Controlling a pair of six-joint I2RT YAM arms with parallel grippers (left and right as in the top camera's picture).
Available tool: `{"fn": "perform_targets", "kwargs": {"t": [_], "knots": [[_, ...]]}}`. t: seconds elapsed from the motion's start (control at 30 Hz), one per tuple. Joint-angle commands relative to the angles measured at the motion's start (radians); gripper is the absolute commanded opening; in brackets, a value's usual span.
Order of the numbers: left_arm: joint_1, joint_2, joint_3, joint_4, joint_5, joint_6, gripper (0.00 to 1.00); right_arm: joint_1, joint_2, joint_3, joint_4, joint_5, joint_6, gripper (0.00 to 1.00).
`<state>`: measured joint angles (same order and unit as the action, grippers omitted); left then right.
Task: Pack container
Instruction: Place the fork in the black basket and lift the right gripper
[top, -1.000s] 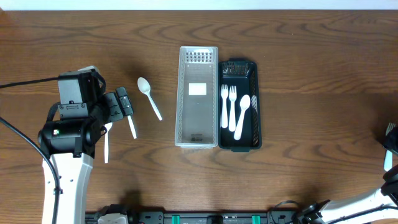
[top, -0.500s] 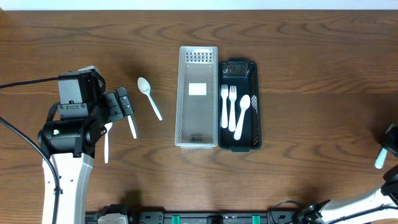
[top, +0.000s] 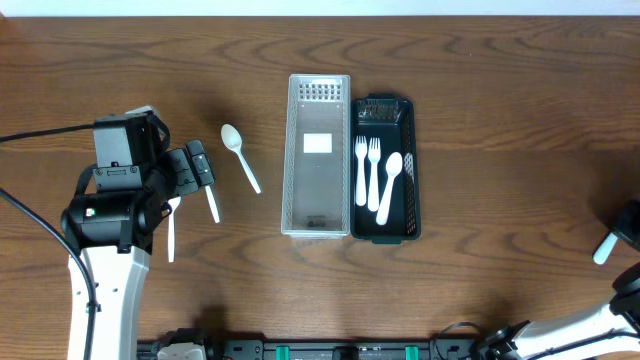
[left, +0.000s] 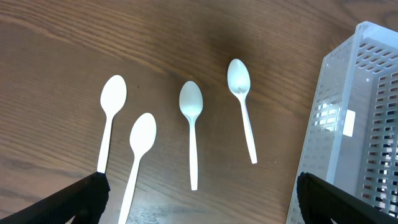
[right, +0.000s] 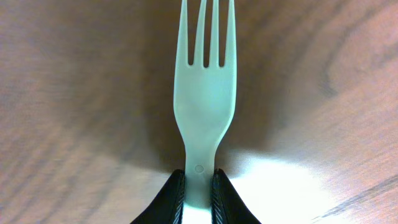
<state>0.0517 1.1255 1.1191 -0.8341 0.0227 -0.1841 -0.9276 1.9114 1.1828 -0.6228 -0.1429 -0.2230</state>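
Note:
Several white plastic spoons lie on the wood table at the left; one spoon lies apart, and they show in the left wrist view. My left gripper hovers above them, open and empty. A clear slotted container is empty. Beside it, a black tray holds two forks and a spoon. My right gripper, at the far right edge, is shut on the handle of a white fork, also visible in the overhead view.
The clear container's wall stands at the right of the left wrist view. The left arm's body covers the table's left front. The table's right edge runs next to my right gripper.
My right gripper has shifted a little inward at the table's right edge with the fork in it. The left arm and the spoons have not moved.

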Motion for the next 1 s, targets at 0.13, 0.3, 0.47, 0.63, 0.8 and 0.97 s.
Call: {"fn": "perform_targets", "kwargs": {"t": [0.13, 0.3, 0.47, 0.63, 0.8, 0.97], "knots": [[0.003, -0.002, 0.016, -0.002, -0.008, -0.008, 0.98, 0.154, -0.190, -0.003, -0.010, -0.038, 0.095, 0.11], [0.003, -0.002, 0.016, -0.002, -0.007, -0.009, 0.98, 0.382, -0.319, 0.001, -0.044, -0.071, 0.126, 0.11], [0.003, -0.002, 0.016, -0.003, -0.007, -0.009, 0.98, 0.701, -0.409, 0.076, -0.131, -0.029, 0.186, 0.09], [0.003, -0.002, 0.016, -0.003, -0.007, -0.009, 0.98, 1.004, -0.408, 0.249, -0.217, 0.026, 0.301, 0.06], [0.003, -0.002, 0.016, -0.003, -0.007, -0.009, 0.98, 1.194, -0.384, 0.330, -0.230, 0.091, 0.411, 0.04], [0.003, -0.002, 0.016, -0.003, -0.007, -0.009, 0.98, 1.267, -0.300, 0.321, -0.280, 0.120, 0.502, 0.02]]}}
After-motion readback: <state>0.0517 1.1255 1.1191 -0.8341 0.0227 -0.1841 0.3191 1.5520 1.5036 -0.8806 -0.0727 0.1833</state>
